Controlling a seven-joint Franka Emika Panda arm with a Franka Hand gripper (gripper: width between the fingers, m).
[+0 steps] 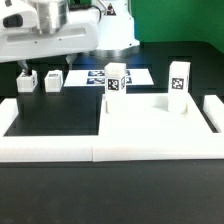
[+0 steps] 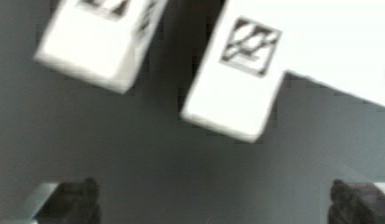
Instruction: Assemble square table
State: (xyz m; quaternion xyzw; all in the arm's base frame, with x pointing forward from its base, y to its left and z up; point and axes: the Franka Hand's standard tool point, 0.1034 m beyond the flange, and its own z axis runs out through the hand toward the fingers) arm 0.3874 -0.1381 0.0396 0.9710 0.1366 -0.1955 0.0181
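The white square tabletop (image 1: 145, 122) lies flat at the exterior view's right. Two tagged white leg posts (image 1: 115, 78) (image 1: 178, 77) stand upright at its far edge. Two more leg posts (image 1: 27, 80) (image 1: 52, 78) rest on the black table at the left, under the white arm (image 1: 45, 20). In the wrist view those two posts (image 2: 100, 40) (image 2: 233, 70) lie side by side, well ahead of my gripper (image 2: 210, 205). Its dark fingertips (image 2: 64, 200) stand wide apart, so it is open with only bare table between them.
A long low white border wall (image 1: 55, 148) runs along the front, with short pieces at the left (image 1: 8, 112) and right (image 1: 212, 112). The marker board (image 1: 135, 74) lies flat behind the tabletop. The background is green.
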